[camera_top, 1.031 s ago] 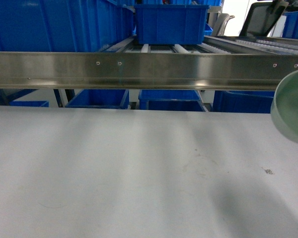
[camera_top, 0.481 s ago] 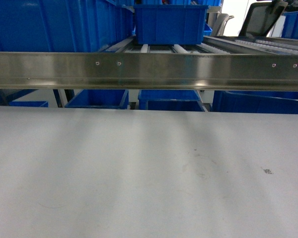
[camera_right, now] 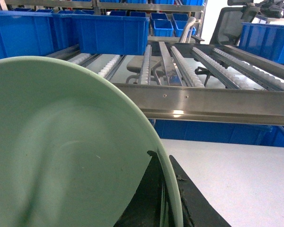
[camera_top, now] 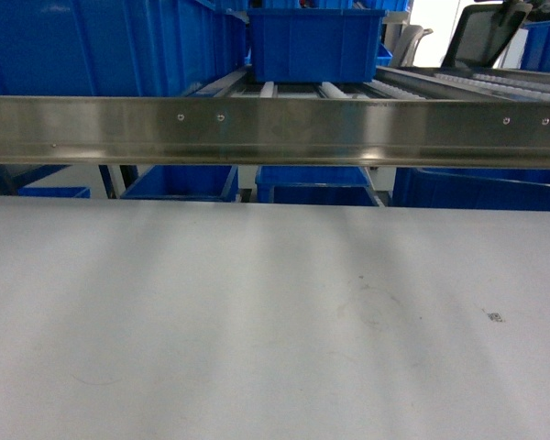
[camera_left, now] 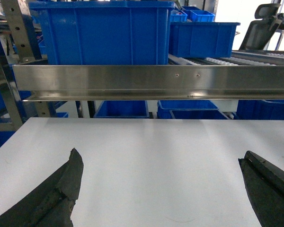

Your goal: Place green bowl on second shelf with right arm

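Right wrist view: the green bowl fills the near left of the frame, tilted on edge with its hollow facing the camera. The right gripper is clenched on the bowl's rim, one dark finger inside the rim and one outside. Beyond the bowl stands the steel front rail of the second shelf; behind the rail, roller rails run toward the far side. The blue crate sits on the far left part of these rollers; the rollers to the right of it lie bare.

Head view: bowl and both arms are out of frame. The white worktop runs up to the steel rail.

Left wrist view: the left gripper hangs above the worktop, its fingers spread wide and released, nothing between them. Shelf rail well beyond them.
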Robot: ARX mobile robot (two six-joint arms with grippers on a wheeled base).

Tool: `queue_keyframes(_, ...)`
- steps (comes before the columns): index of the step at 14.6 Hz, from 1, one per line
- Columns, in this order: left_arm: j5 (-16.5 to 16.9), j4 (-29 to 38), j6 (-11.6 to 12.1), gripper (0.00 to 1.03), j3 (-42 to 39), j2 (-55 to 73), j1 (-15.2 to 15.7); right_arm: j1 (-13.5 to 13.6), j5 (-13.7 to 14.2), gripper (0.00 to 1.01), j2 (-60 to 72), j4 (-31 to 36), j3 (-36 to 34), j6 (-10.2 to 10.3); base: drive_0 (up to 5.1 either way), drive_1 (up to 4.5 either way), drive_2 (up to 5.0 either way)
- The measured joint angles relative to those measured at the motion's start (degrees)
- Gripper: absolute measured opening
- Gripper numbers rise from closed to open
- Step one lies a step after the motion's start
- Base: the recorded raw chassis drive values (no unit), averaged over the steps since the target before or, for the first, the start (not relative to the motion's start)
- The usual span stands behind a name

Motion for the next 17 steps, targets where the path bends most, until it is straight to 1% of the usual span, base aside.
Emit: queue_keyframes(17,0.0,0.1,0.0,0.98,0.0,0.0,0.0,0.0,0.0,0.02,0.0,0.0,0.0,0.0,0.0,0.00,0.0)
